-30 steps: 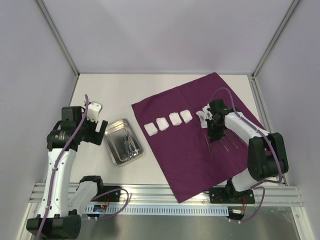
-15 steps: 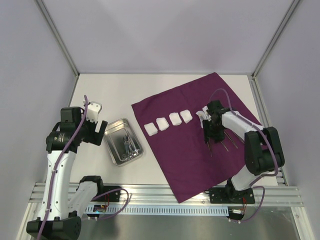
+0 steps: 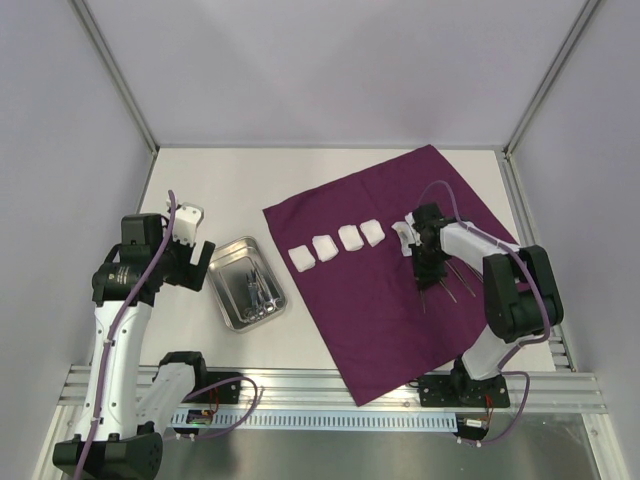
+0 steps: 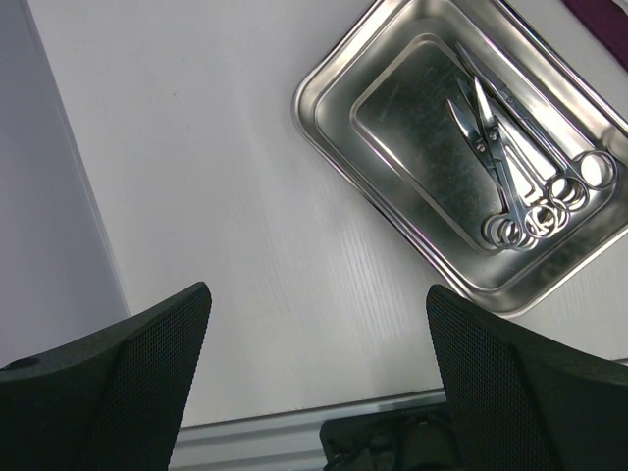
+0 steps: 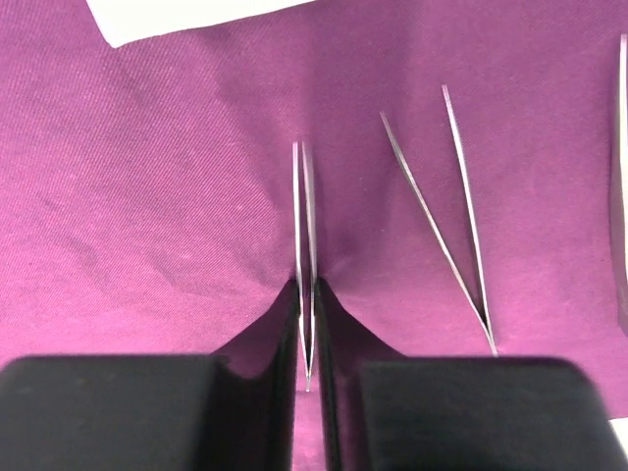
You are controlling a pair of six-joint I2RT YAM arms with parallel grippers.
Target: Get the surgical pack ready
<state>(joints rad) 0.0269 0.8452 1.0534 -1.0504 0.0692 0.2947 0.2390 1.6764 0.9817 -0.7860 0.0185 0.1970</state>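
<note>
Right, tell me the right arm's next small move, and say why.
Probably a short, straight lift. The right pincer is closed on one pair of tweezers, which lies flat on the purple cloth, and a second pair lies close beside it. Rising first should clear the cloth and that neighbour before any carry toward the steel tray.

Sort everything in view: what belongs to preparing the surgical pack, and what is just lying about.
Belongs to the job: purple cloth, steel tray, scissors in it, gauze pads, tweezers gripped in the right pincer, loose tweezers beside them.
Just there: table, aluminium rail, the open left pincer.
</note>
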